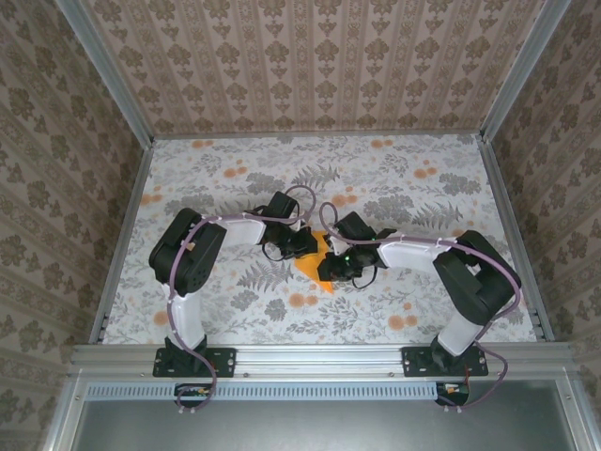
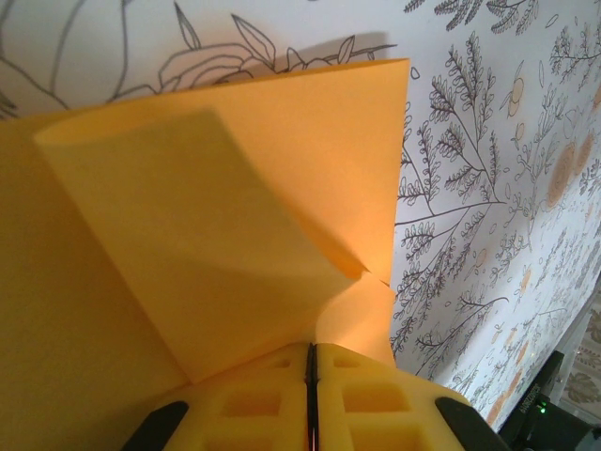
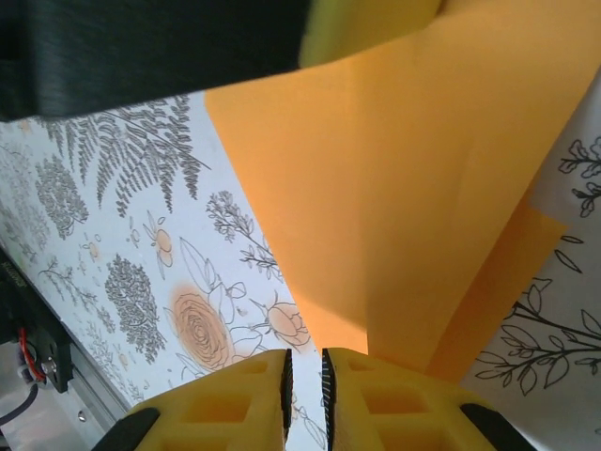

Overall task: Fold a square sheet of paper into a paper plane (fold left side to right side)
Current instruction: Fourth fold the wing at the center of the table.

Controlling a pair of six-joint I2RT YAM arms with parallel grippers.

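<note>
**A:** Bright orange paper (image 1: pixel 317 271) sits mid-cloth, wedged between the two grippers, and no flat square right now. What's the close-up giving you?

**B:** On the left wrist camera the paper (image 2: pixel 235 235) is doubled over. One big flap stands up off the layer beneath, with a soft roll along its top edge at 10 o'clock. The sharp free corner points to 1 o'clock. The layers meet in a small notch at about 4 o'clock.

**A:** And the left gripper (image 1: pixel 305 246), at the paper's 10 o'clock?

**B:** Its yellow fingers (image 2: pixel 244 404) are pressed together, just a hairline between them, and the paper runs right into that seam. It's pinched.

**A:** The right gripper (image 1: pixel 340 265) is tight against the paper at 3 o'clock.

**B:** On its camera the paper (image 3: pixel 394 188) rises like a wall from 12 round to 4 o'clock. It's smooth, with one faint lengthwise crease, and a darker strip lies flat at 4 o'clock. The fingers (image 3: pixel 225 404) show a narrow slit. The paper's lower edge reaches their tips, but I can't tell whether they grip it.

**A:** The floral cloth (image 1: pixel 235 178) spreads out all around.
</note>
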